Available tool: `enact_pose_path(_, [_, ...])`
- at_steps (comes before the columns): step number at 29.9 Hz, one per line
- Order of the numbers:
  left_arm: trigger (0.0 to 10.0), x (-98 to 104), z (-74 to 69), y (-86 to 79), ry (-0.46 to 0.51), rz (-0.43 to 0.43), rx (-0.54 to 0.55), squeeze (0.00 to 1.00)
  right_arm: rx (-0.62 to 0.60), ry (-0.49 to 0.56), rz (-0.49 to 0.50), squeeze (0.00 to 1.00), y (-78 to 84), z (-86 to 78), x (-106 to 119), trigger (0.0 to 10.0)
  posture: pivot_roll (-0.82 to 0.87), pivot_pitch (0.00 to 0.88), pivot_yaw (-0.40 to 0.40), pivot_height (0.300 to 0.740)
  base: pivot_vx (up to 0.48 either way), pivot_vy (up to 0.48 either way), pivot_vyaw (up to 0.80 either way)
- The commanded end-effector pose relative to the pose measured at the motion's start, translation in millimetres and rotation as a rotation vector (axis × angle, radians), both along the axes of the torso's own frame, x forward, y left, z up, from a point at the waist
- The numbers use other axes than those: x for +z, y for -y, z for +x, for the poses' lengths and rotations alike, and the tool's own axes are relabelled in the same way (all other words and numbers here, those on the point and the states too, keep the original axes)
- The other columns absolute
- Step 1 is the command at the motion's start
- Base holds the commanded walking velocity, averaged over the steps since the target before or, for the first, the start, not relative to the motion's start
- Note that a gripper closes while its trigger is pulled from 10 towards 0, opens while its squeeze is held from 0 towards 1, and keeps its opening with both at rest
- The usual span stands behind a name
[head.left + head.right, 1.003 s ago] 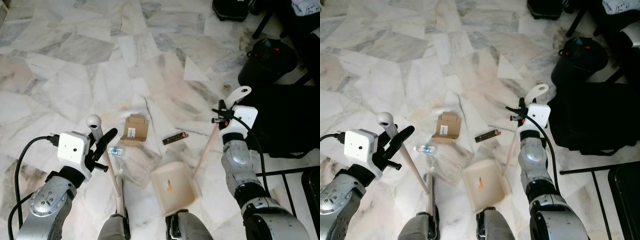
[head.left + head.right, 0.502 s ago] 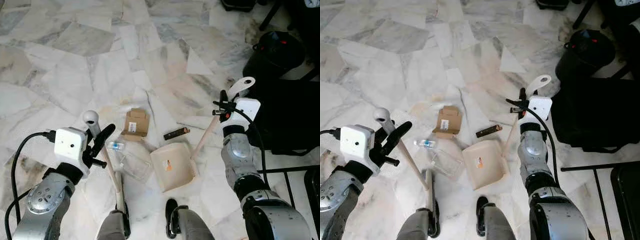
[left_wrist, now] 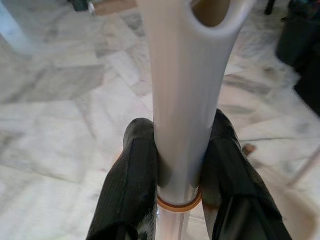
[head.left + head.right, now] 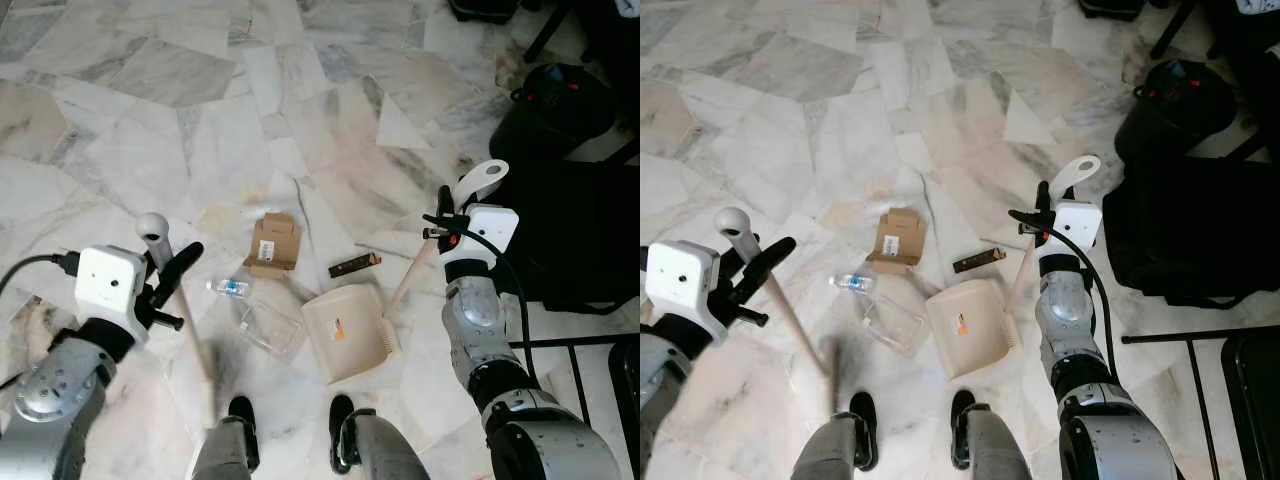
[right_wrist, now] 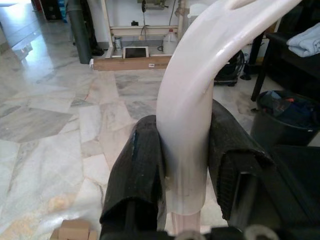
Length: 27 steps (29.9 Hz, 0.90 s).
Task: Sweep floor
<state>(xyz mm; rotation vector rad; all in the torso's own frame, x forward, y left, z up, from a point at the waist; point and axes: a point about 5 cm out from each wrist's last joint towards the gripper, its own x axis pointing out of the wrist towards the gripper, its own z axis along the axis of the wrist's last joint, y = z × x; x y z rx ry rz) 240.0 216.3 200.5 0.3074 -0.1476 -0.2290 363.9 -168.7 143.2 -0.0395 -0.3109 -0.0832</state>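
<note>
the left gripper [image 3: 180, 165] is clamping the broom handle [image 4: 168, 262]; its blurred head is lying near the robot's feet. the right gripper [image 5: 185, 165] is gripping the dustpan handle [image 4: 470, 190], with the dustpan [image 4: 345, 332] resting on the marble floor [image 4: 130, 130]. a cardboard box [image 4: 274, 243], small bottle [image 4: 230, 288], clear container [image 4: 270, 328] and dark wrapper [image 4: 354, 265] are lying around it. the right wrist view is showing a wooden plank [image 5: 130, 62] by the far wall.

A home room: marble floor [image 4: 150, 120], black bin [image 4: 560, 110], litter underfoot
</note>
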Motion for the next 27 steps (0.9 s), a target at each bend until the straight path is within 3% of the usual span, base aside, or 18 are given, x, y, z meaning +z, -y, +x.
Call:
enact_pose_path(1, [10.0,-2,-1.6,-1.9,-0.007,0.013,-0.001,0.00,-0.010,-0.131,0.000,0.00,1.8,-10.4,-32,10.0,0.11,0.455,-0.048,0.740,0.000,0.000,0.00])
enact_pose_path(7, [10.0,-10,4.8,3.7,-0.018,0.000,-0.030,0.00,-0.005,-0.136,-0.002,0.00,-0.1,-12.9,-35,10.0,0.07,0.451,-0.059,0.740,0.000,0.000,0.00])
enact_pose_path(12, [10.0,-31,22.2,24.3,-0.042,-0.094,-0.096,0.00,-0.027,-0.133,-0.007,0.00,10.1,-18.7,-38,10.0,0.03,0.461,-0.072,0.740,0.000,0.000,0.00])
enact_pose_path(19, [10.0,-31,38.4,40.8,0.006,-0.142,-0.121,0.00,-0.029,-0.130,-0.012,0.00,12.5,-21.3,-39,10.0,0.00,0.475,-0.094,0.740,0.000,0.000,0.00])
enact_pose_path(25, [10.0,-28,46.8,48.4,0.048,-0.137,-0.118,0.00,-0.028,-0.131,-0.012,0.00,12.5,-21.8,-39,10.0,-0.01,0.476,-0.096,0.740,0.000,0.000,0.00])
enact_pose_path(27, [10.0,-26,49.5,48.7,0.099,-0.093,-0.085,0.00,-0.027,-0.130,-0.011,0.00,12.4,-22.1,-39,10.0,-0.01,0.473,-0.097,0.740,0.000,0.000,0.00])
